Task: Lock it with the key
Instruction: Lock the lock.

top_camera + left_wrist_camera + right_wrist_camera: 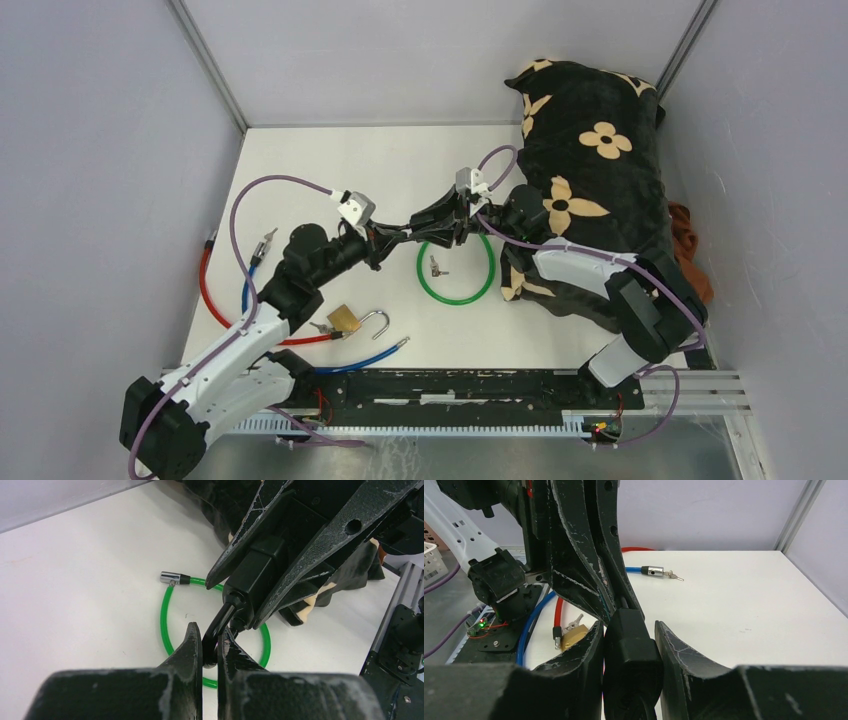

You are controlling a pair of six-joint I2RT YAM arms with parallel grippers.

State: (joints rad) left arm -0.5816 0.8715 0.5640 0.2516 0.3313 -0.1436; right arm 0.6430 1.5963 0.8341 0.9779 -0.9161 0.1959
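Both grippers meet above a green cable loop (456,297). My right gripper (432,221) is shut on a black lock body (631,652), whose block shape also shows in the left wrist view (260,570). The left gripper (210,630) is shut on the glossy black shackle (216,630) that enters the lock's near end. The left finger of the right gripper (629,625) presses the lock body, and its right finger stands very close. The metal end of the green cable (170,577) lies on the table.
A brass padlock (344,319) with open shackle and keys lies near the left arm, beside a red cable (212,300) and a blue cable (360,360). A small key (434,267) lies inside the green loop. A black flowered cushion (590,150) fills the back right.
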